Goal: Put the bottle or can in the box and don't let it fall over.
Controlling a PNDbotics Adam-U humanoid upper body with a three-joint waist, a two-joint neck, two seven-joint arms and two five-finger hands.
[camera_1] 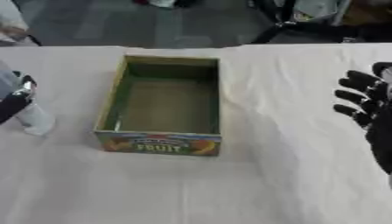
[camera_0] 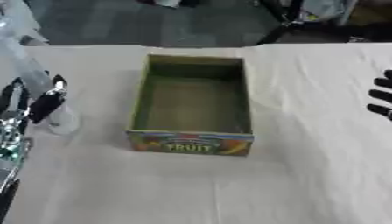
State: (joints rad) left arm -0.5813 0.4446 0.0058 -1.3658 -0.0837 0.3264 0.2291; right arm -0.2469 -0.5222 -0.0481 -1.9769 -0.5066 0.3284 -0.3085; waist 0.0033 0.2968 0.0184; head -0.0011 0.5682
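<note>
An open cardboard box [camera_0: 191, 105] with green inner walls and a colourful "FRUIT" front panel stands empty in the middle of the white table. To its left, a clear plastic bottle [camera_0: 61, 122] rests its base on the cloth and leans up toward the far left. My left hand [camera_0: 44, 103] is curled round the bottle's lower part, a short way from the box's left wall. My right hand [camera_1: 366, 105] hovers at the right edge with its fingers spread and nothing in them.
A white cloth [camera_0: 229, 188] covers the table, whose far edge [camera_0: 92, 46] runs across the top. Beyond it are dark floor and black stand legs [camera_0: 283, 22]. My left arm's shiny parts [camera_0: 9, 140] fill the left edge.
</note>
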